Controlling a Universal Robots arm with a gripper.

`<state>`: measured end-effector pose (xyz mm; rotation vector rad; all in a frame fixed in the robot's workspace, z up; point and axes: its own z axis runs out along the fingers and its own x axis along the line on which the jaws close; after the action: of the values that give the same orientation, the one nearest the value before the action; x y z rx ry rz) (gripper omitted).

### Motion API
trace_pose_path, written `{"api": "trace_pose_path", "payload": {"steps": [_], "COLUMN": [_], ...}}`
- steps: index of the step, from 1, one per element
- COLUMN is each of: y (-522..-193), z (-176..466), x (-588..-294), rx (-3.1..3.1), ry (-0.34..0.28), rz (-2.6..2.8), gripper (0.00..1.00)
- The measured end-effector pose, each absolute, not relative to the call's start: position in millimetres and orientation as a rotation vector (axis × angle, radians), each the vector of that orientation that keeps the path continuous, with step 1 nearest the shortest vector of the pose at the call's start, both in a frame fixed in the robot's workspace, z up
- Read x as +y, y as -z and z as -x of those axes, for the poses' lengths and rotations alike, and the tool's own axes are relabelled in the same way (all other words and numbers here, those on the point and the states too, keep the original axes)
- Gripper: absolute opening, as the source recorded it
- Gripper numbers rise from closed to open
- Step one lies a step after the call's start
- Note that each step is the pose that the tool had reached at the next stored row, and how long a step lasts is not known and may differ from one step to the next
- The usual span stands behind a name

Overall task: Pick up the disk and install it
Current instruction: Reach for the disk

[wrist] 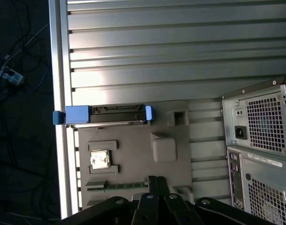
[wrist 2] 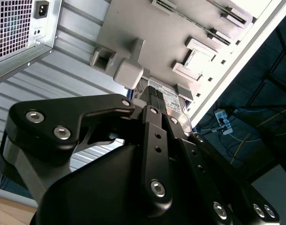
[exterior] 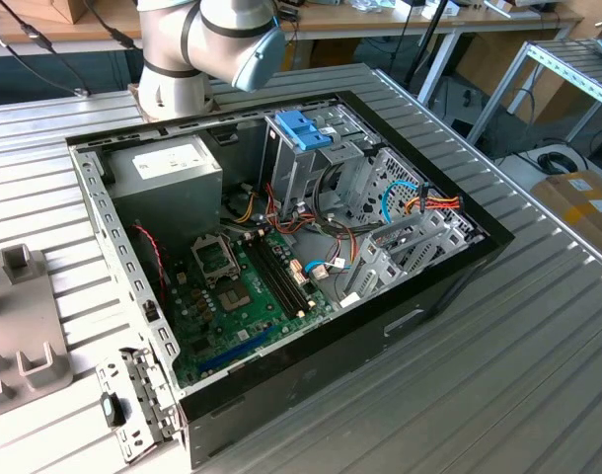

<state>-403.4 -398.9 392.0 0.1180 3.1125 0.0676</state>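
Ribbed surface (wrist: 157,56) carries a grey tray (wrist: 133,159). The disk (wrist: 105,115) stands on edge at the tray's border. Gripper (wrist: 157,180) hangs over the tray, pressed together, empty. Judged: disk dense, rigid, shock-sensitive; pinch across its flat faces.

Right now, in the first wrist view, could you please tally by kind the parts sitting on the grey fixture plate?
disk, blue-framed: 1
square silver chip: 1
long green circuit strip: 1
Total: 3
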Motion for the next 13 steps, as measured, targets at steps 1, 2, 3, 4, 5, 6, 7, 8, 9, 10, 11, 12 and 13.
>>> {"api": "trace_pose_path", "payload": {"steps": [1,2,3,4,5,6,7,8,9,10,11,12,13], "y": [-392.0,-392.0,-392.0,-392.0,-392.0,-392.0,-392.0,-392.0,-392.0,-392.0,-392.0,-392.0,-392.0], "z": [403.8,404.3,404.7,404.9,405.5,405.8,406.1,406.6,407.0,407.5,407.8,408.3,408.5], "x": [-399.0,-398.9,-399.0,-398.9,-398.9,-399.0,-399.0,-398.9,-398.9,-398.9,-398.9,-398.9,-399.0], "rx": [3.112,3.113,3.112,3.112,3.113,3.113,3.112,3.113,3.112,3.112,3.112,3.113,3.113], "ry": [-0.068,-0.068,-0.068,-0.068,-0.068,-0.068,-0.068,-0.068,-0.068,-0.068,-0.068,-0.068,-0.068], "rz": [-0.118,-0.118,-0.118,-0.118,-0.118,-0.118,-0.118,-0.118,-0.118,-0.118,-0.118,-0.118,-0.118], "gripper": [0.10,0.10,0.10,0.10,0.10,0.10,0.10,0.10,0.10,0.10,0.10,0.10,0.10]}}
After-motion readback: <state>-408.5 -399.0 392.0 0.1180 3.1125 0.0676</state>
